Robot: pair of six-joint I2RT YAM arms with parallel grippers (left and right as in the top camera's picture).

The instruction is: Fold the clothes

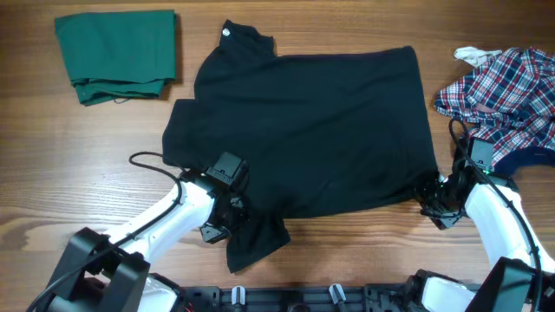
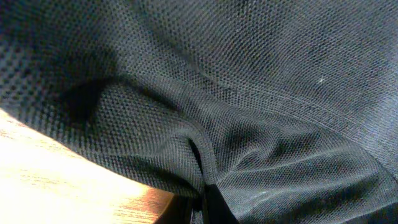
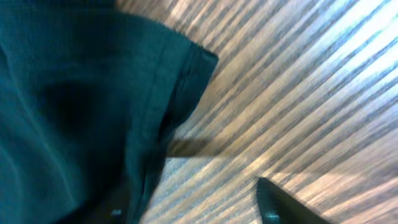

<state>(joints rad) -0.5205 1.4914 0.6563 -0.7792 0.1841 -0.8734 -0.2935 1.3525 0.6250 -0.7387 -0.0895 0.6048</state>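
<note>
Looking down, we find the black polo shirt (image 1: 321, 130) spread mid-bench (image 1: 69, 173). The left end effector (image 1: 224, 215) is clamped on bunched fabric at the shirt's near edge. The right end effector (image 1: 431, 204) sits at the near right corner, and we cannot tell its width. A white mark (image 1: 227, 33) by the collar is unreadable.

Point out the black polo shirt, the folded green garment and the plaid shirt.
black polo shirt (image 1: 321, 130), overhead view, middle of its body.
green garment (image 1: 117, 48), overhead view, centre of its top layer.
plaid shirt (image 1: 512, 82), overhead view, middle of the crumpled heap.
</note>
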